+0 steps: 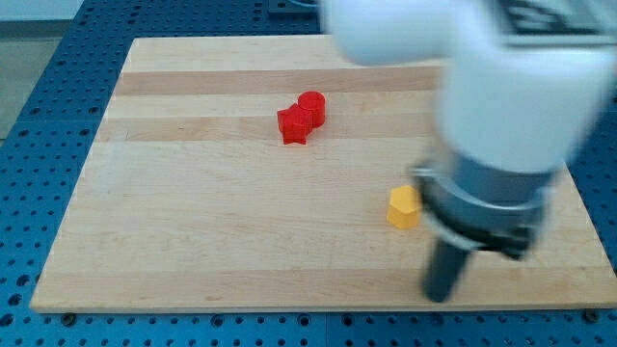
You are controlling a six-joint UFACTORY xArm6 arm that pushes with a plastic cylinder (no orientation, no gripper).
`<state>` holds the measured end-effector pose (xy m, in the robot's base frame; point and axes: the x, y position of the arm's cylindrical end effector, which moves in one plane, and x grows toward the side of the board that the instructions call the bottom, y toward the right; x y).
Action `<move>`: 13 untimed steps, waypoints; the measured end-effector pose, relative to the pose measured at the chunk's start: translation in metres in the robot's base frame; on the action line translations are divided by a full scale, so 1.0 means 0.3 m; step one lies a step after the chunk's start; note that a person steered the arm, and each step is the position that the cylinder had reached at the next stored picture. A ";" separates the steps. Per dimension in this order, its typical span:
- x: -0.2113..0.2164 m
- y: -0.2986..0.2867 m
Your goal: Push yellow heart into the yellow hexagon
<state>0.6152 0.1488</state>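
Observation:
A yellow hexagon block (405, 207) lies on the wooden board (212, 231), right of centre. My tip (440, 296) is at the end of the dark rod, near the board's bottom edge, below and slightly right of the yellow hexagon, apart from it. No yellow heart shows in the view; the big white and grey arm body (501, 106) covers the board's right part and may hide it.
A red star block (293, 124) and a red cylinder block (312, 105) touch each other at the upper middle of the board. The board rests on a blue perforated table (39, 145).

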 end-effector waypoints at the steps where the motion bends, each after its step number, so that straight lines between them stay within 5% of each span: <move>1: -0.042 0.341; 2: -0.161 0.432; 4: -0.199 0.237; 6: -0.259 0.293; 13: -0.327 -0.219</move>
<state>0.5170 0.0832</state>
